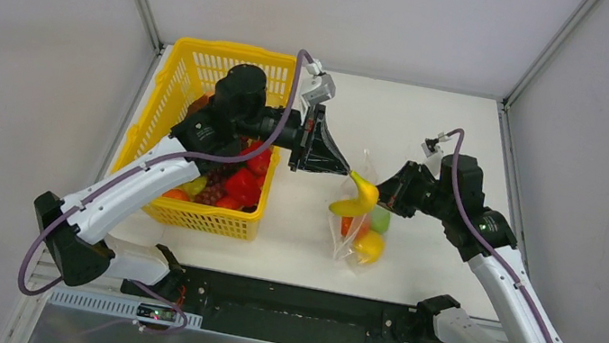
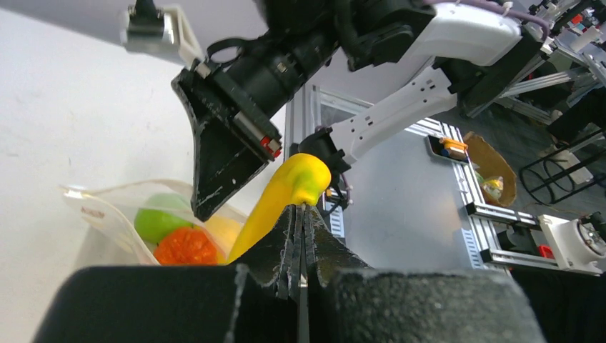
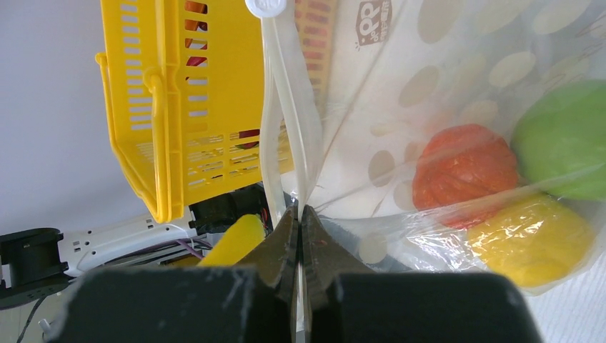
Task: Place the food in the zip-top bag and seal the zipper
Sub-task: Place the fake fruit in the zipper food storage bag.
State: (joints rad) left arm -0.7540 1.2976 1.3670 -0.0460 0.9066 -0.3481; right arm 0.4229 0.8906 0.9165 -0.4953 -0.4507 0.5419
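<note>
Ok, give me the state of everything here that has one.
left gripper, shut on the banana.
right gripper, shut on the zipper.
zipper, unsealed, its strips apart.
zip-top bag, open, three food pieces inside.
banana, held at the bag's mouth.
basket, upright, partly filled with toy produce.

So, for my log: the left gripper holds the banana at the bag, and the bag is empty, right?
Not empty: the right wrist view shows an orange piece, a green piece and a yellow piece in the bag. The rest holds.
</note>
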